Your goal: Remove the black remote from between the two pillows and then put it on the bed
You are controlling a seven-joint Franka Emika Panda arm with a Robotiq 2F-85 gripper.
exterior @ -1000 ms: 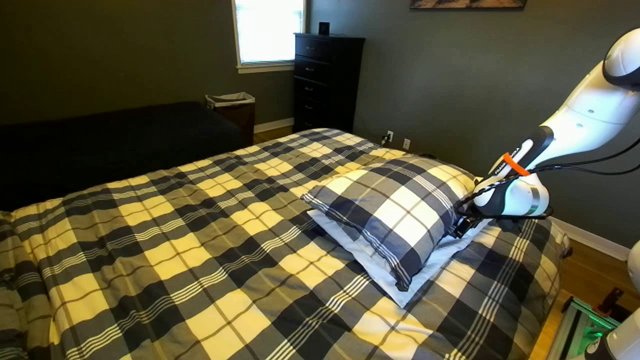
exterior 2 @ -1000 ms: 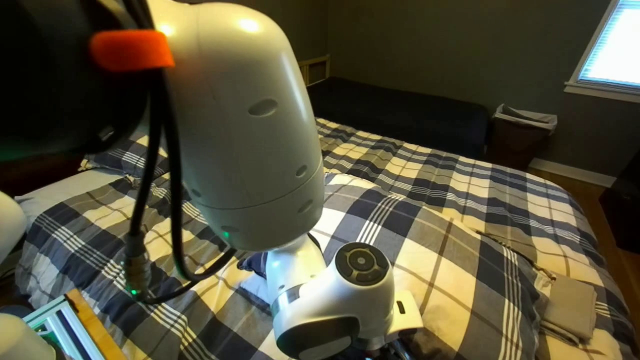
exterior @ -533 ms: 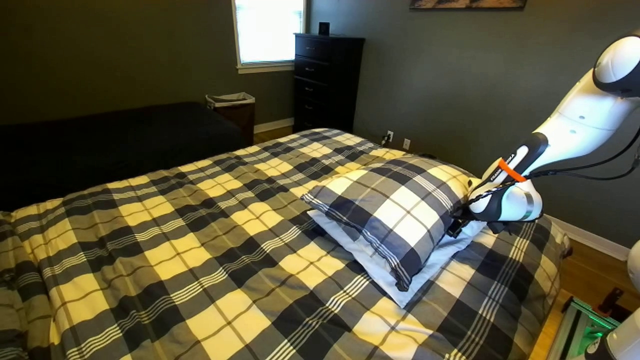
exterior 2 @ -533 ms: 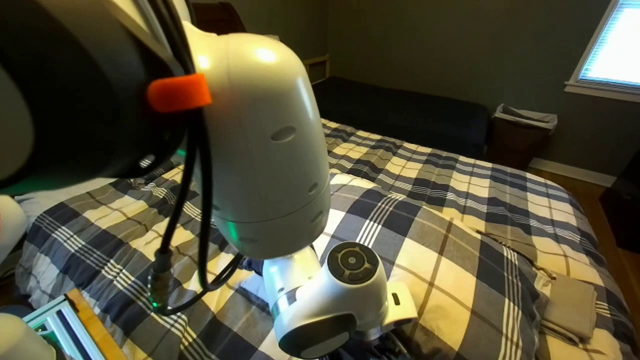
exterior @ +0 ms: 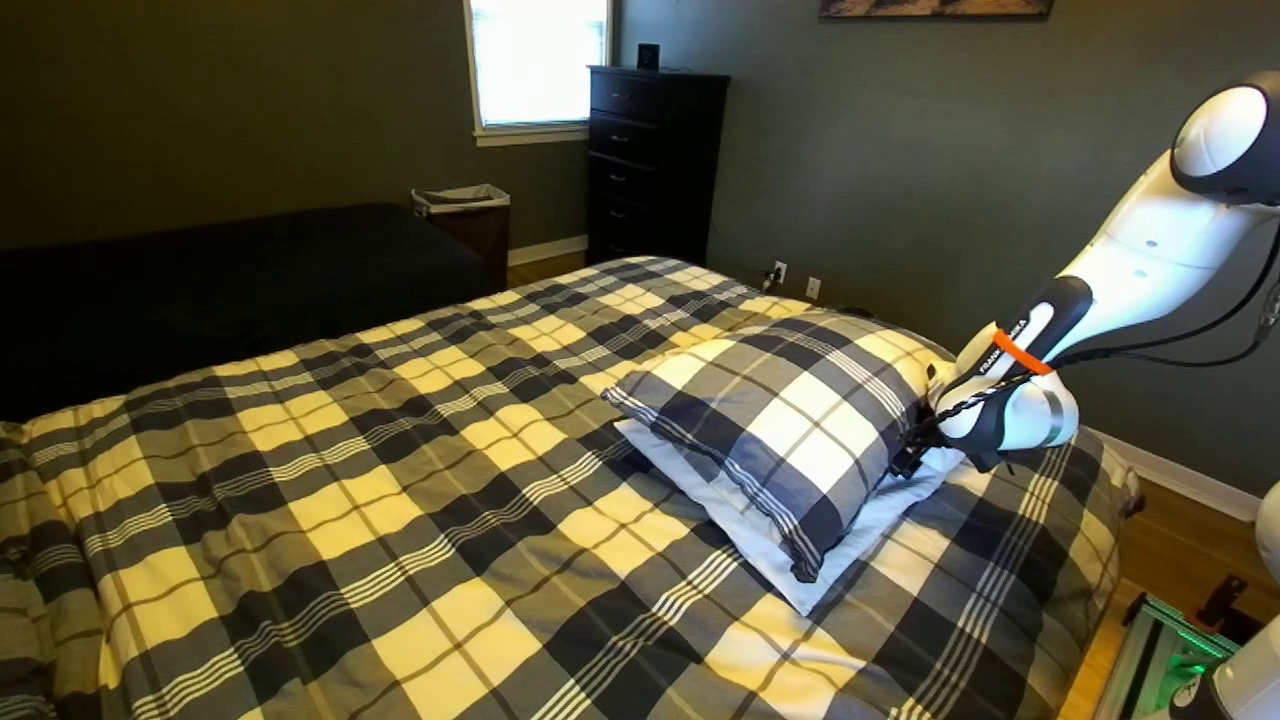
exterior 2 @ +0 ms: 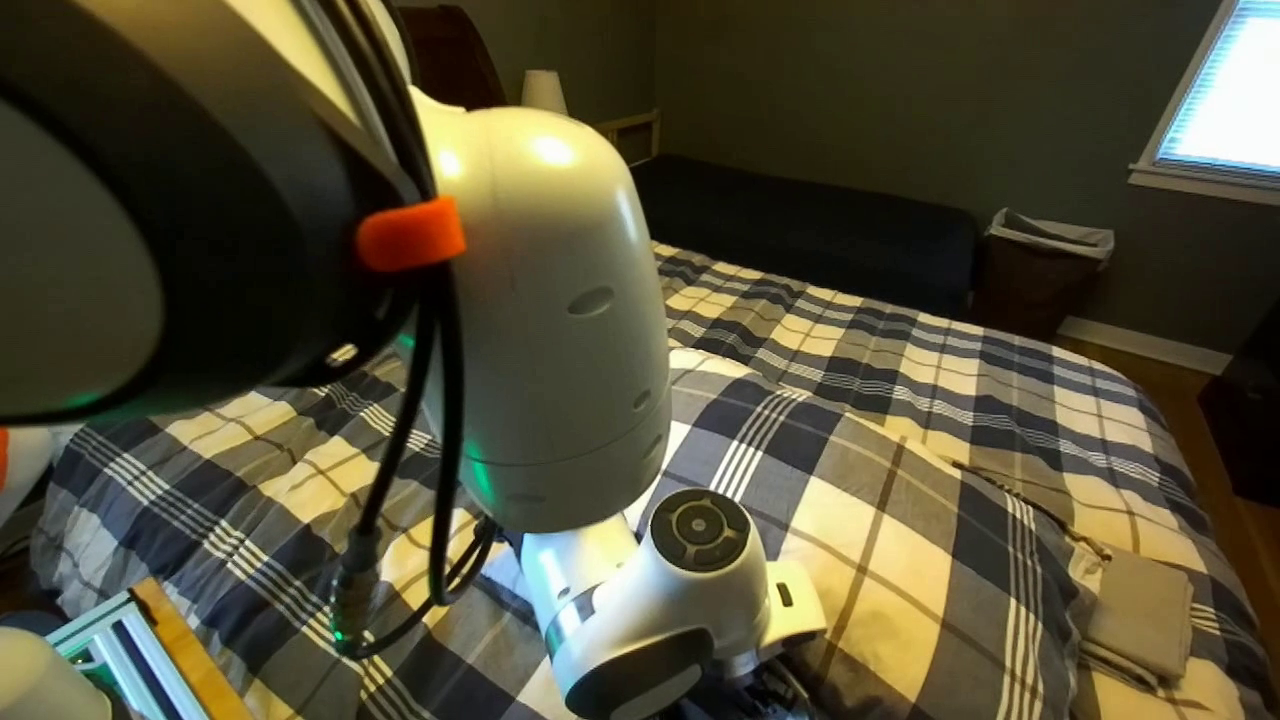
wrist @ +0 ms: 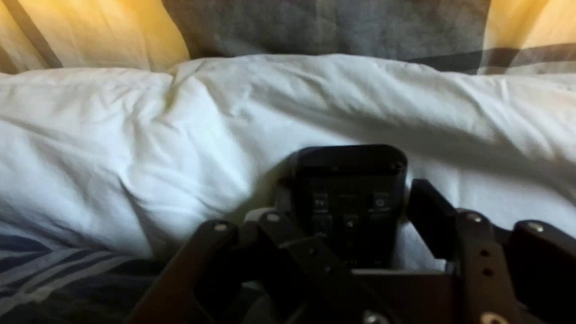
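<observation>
Black remote (wrist: 350, 206) is showing below mid-frame in the wrist view, over the white pillow (wrist: 171, 144); the gripper (wrist: 351, 198) is flanking it with fingers partly spread; if they are gripping, I cannot tell

In the wrist view you read "TV" on a button (wrist: 320, 203) of the black remote (wrist: 351, 157); the button level with it bears a power sign (wrist: 380, 202), and one lower down a small speaker-like sign (wrist: 350, 223). In an exterior view, above the bed (exterior: 420, 500) near its edge, your arm (exterior: 1160, 235) shows "FRANK" and "MIKA", parted by an orange strap (exterior: 1020, 354). Other marks are too blurred.
</observation>
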